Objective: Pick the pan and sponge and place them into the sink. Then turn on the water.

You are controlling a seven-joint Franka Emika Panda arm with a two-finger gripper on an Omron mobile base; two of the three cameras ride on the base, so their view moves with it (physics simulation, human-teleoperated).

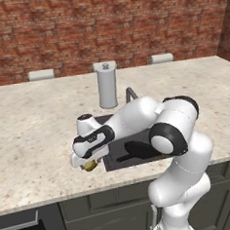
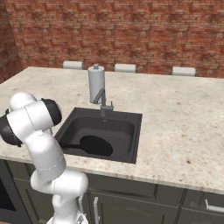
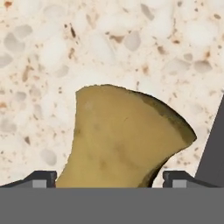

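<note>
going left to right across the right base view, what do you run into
robot arm → pan lying in the sink → paper-towel holder and faucet behind the basin → bare counter

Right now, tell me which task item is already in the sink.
The pan: it lies in the sink, while the sponge sits on the counter between the open gripper tips.

Yellow sponge [image 3: 124, 138] on speckled beige counter [image 1: 34, 123] (red brick wall [image 2: 131, 30] behind); black pan [image 2: 95, 145], dark grey sink [image 2: 127, 120].
</note>
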